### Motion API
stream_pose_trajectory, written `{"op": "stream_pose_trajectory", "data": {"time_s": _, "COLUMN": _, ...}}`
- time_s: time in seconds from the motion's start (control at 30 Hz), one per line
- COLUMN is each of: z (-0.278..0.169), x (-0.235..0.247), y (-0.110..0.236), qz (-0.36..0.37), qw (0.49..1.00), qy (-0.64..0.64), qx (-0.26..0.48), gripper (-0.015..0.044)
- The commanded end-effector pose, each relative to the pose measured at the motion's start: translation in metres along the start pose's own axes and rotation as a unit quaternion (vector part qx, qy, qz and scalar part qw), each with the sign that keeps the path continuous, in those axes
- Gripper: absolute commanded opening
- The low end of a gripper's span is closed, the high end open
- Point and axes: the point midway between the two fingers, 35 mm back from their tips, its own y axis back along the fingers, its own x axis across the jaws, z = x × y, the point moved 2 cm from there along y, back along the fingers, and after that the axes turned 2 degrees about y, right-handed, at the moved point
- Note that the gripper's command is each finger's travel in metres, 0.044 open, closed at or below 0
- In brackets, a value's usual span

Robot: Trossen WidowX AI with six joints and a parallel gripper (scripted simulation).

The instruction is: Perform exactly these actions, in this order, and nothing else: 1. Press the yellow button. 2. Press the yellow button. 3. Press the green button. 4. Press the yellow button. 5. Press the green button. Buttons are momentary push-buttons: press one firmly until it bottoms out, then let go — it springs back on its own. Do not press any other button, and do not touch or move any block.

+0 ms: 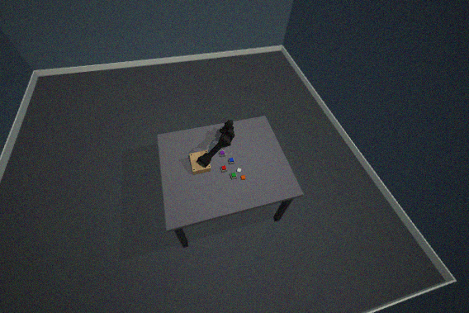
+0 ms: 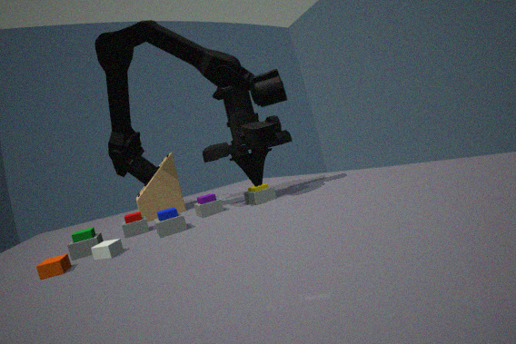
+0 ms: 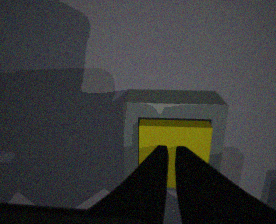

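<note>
The pincer [image 2: 257,181] is seen pointed straight down, its two fingers drawn together with only a thin slit between them and nothing clamped. The tips are set on top of the yellow button [image 2: 258,188], which is found directly under the pincer; from the side view contact looks made, though how deep the cap is pushed cannot be told. In the wrist view the dark fingertips are laid over the near edge of the yellow cap [image 3: 175,142], which is framed by its grey housing [image 3: 131,130]. The green button [image 2: 84,234] is placed well away from the pincer, far down the row toward the camera's left, on its own grey base. Between the pincer and the green button, the purple button [image 2: 206,198], the blue button [image 2: 167,213] and the red button [image 2: 133,217] are lined up. A white block [image 2: 107,249] is set just beside the green button, and an orange block [image 2: 54,266] lies farthest from the pincer. The arm [image 2: 132,48] is arched up from a wooden base [image 2: 161,191] behind the row. All is carried on a grey table [image 1: 248,201].
</note>
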Motion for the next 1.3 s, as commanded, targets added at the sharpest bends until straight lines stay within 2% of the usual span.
{"op": "stream_pose_trajectory", "data": {"time_s": 0.0, "z": -0.002, "x": -0.001, "y": -0.003, "qz": -0.004, "qw": 1.000, "qy": 0.005, "qx": 0.002, "gripper": 0.0020}}
{"op": "stream_pose_trajectory", "data": {"time_s": 0.3, "z": -0.002, "x": -0.001, "y": -0.003, "qz": -0.004, "qw": 1.000, "qy": 0.005, "qx": 0.002, "gripper": 0.0020}}
{"op": "stream_pose_trajectory", "data": {"time_s": 0.43, "z": -0.002, "x": 0.000, "y": 0.031, "qz": -0.004, "qw": 1.000, "qy": 0.005, "qx": 0.002, "gripper": 0.0020}}
{"op": "stream_pose_trajectory", "data": {"time_s": 0.63, "z": -0.001, "x": 0.000, "y": 0.035, "qz": -0.003, "qw": 1.000, "qy": 0.005, "qx": 0.002, "gripper": 0.0020}}
{"op": "stream_pose_trajectory", "data": {"time_s": 0.77, "z": -0.001, "x": 0.001, "y": 0.090, "qz": -0.003, "qw": 1.000, "qy": 0.005, "qx": 0.002, "gripper": 0.0020}}
{"op": "stream_pose_trajectory", "data": {"time_s": 1.0, "z": 0.000, "x": -0.002, "y": 0.094, "qz": -0.002, "qw": 1.000, "qy": 0.005, "qx": 0.002, "gripper": 0.0020}}
{"op": "stream_pose_trajectory", "data": {"time_s": 1.27, "z": 0.040, "x": -0.118, "y": 0.109, "qz": 0.020, "qw": 1.000, "qy": 0.012, "qx": 0.000, "gripper": 0.0020}}
